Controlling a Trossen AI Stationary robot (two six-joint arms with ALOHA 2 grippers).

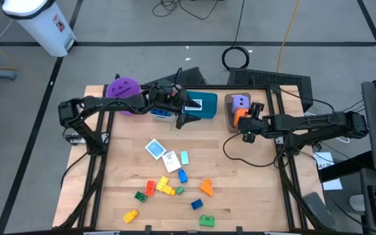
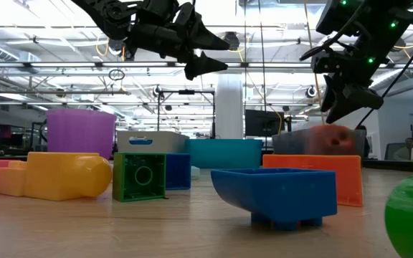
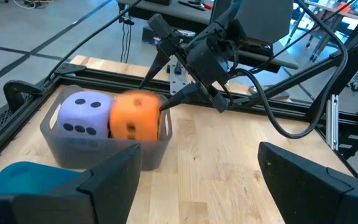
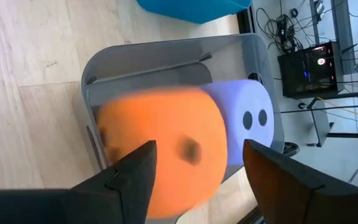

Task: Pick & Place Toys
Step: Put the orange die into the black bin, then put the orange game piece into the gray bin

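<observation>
Right gripper [image 1: 248, 128], fingers parted and released, hovers just over the orange die [image 3: 135, 117], which sits beside the purple die [image 3: 84, 114] in the grey bin [image 3: 73, 146], far right. Left gripper [image 1: 183, 120], open and empty, hangs above the teal bin [image 1: 204, 104].

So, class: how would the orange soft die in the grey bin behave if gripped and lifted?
The orange soft die looks padded, so it probably squashes. Bulky but likely light. Flat-faced, wedged beside the purple soft die in the grey bin, it shouldn't roll.

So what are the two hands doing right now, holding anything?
Left hand: open, empty, above the teal bin.
Right hand: open, over the orange die in the grey bin.
</observation>
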